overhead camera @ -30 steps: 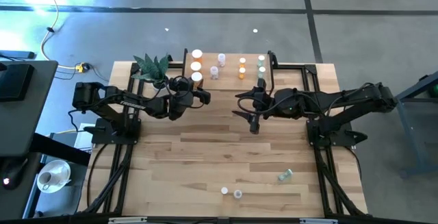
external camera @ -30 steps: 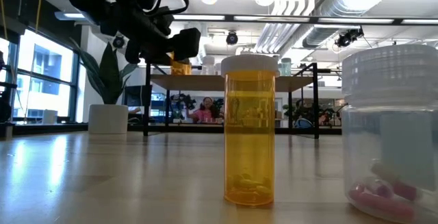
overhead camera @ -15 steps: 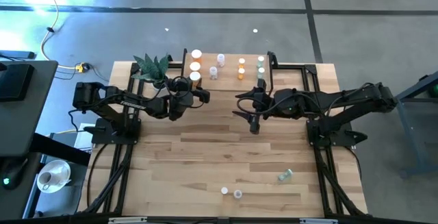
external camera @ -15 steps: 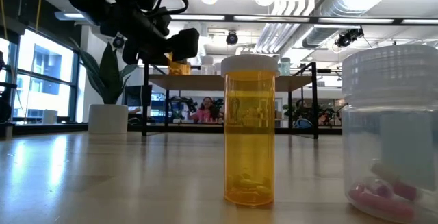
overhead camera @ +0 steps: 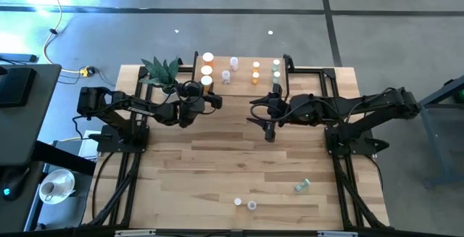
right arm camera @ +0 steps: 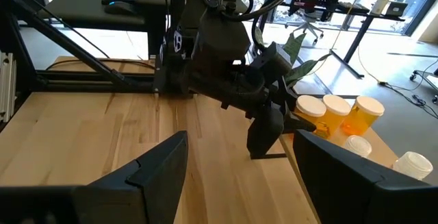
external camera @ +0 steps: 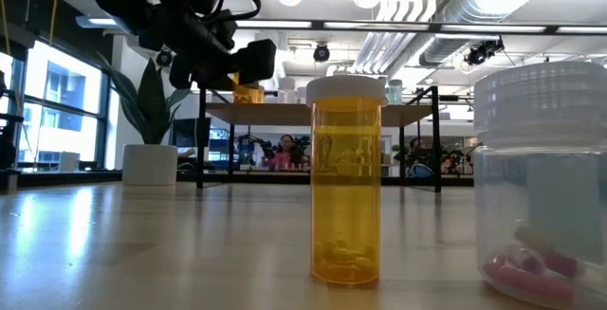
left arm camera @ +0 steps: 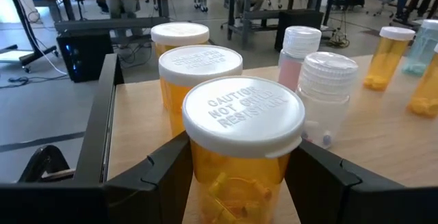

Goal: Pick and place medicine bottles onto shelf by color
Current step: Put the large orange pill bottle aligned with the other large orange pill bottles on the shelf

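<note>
Left gripper (overhead camera: 210, 92) sits at the left end of the small raised light-wood shelf on black metal legs (overhead camera: 246, 69), fingers (left arm camera: 164, 172) clamped on either side of a large orange pill bottle with a white embossed cap (left arm camera: 243, 142). In the high view this held bottle (overhead camera: 206, 82) is third in a line, directly in front of two more large orange white-capped bottles (overhead camera: 207, 63) that stand on the shelf's left end. Whether the held bottle's base rests on the board or hangs just above it cannot be told; the left wrist view cuts off below the cap.

Beside that orange line, toward mid-shelf: a pale bottle with pink contents (left arm camera: 299, 46) and a shorter clear ribbed-cap bottle (left arm camera: 328, 87), standing close together. Further along, two small orange bottles (overhead camera: 256, 72), then pale green ones (overhead camera: 276, 69) at the right end.

Right gripper (overhead camera: 268, 125) hovers over bare tabletop just in front of the shelf's right end, fingers (right arm camera: 161, 162) spread apart, nothing between them.

Still on the large wooden table (overhead camera: 217, 164), near edge, well apart from the shelf: a small orange bottle (external camera: 345, 182) upright, a clear bottle with pink pills (external camera: 541, 187) just beside it, and a pale green bottle (overhead camera: 302, 186) lying on its side to the right.

Green leafy plant in a white pot (overhead camera: 162, 70) stands at the table's back left corner, beside the shelf.
</note>
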Motion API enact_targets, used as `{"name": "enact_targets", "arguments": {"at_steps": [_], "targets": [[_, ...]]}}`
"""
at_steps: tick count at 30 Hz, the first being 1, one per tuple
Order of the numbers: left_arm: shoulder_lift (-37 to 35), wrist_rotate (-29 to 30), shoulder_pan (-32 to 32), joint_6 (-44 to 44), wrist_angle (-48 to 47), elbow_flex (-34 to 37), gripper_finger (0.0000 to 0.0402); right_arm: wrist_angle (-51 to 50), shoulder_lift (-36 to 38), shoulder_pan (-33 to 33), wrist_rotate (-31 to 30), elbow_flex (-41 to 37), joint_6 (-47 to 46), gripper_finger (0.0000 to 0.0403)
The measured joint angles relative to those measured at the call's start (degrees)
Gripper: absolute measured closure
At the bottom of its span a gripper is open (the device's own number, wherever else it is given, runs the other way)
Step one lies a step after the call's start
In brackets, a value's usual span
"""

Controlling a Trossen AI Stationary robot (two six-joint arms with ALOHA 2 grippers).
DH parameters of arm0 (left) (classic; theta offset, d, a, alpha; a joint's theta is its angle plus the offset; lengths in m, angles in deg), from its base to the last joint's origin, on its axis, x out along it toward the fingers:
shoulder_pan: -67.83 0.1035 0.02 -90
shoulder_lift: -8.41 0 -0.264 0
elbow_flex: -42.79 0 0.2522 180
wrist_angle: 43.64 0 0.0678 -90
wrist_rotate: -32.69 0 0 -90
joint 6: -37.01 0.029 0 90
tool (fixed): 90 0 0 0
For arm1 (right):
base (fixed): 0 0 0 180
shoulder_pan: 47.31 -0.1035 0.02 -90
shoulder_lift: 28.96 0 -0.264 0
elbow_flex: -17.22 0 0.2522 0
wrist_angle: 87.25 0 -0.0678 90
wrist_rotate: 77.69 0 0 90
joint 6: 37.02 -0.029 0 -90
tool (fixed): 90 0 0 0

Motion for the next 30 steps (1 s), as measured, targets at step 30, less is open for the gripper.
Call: {"name": "enact_targets", "arguments": {"at_steps": [30], "targets": [[0.0, 6.6, -3.4, 5.0, -1.1, -3.3, 0.0160, -1.2, 0.0, 0.0, 0.9, 0.0, -0.6, 0.0146]]}}
